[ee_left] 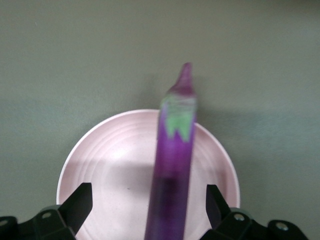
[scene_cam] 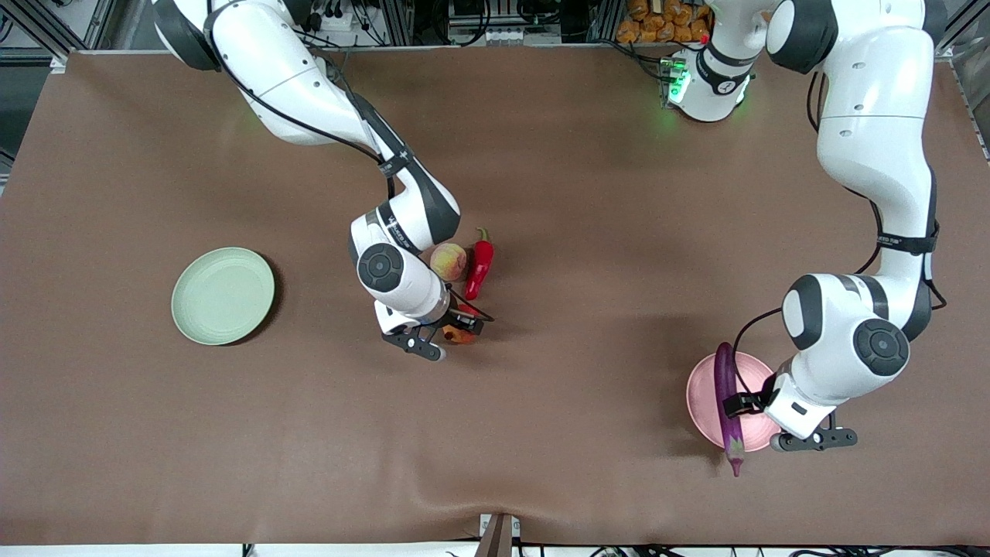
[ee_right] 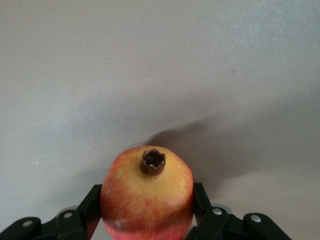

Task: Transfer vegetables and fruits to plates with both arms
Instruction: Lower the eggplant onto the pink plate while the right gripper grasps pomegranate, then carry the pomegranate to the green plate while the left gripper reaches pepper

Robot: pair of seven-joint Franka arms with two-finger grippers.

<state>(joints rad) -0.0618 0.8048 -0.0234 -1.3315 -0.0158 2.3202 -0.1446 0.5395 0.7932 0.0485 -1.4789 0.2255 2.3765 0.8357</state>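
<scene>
Right claw [scene_cam: 456, 331]: over the middle of the worktop, its fingers [ee_right: 92, 202] pressed against both sides of the pomegranate [ee_right: 147, 195], clamped on it.
Pomegranate: red-orange with a yellow blush and a small brown crown; in the front view it is mostly hidden under the right claw, with only an orange edge showing.
Peach [scene_cam: 448, 261]: on the worktop near its middle, close to the right arm's wrist, just beside the chili pepper.
Chili pepper [scene_cam: 479, 267]: shiny red with a curved green stem, lying on the worktop beside the peach on the side toward the left arm's end, the stem pointing toward the edge where the bases stand.
Mint green plate [scene_cam: 223, 295]: on the worktop toward the right arm's end, well apart from the fruit, nothing on it.
Left claw [scene_cam: 741, 405]: over the pink plate, fingers [ee_left: 80, 202] spread apart with a gap on each side of the eggplant.
Eggplant [scene_cam: 727, 402]: long and glossy purple, lying across the pink plate, its green-capped stem end [ee_left: 181, 107] reaching past the rim toward the front-camera edge.
Pink plate [scene_cam: 700, 394]: toward the left arm's end, nearer the front-camera edge than the mint green plate.
</scene>
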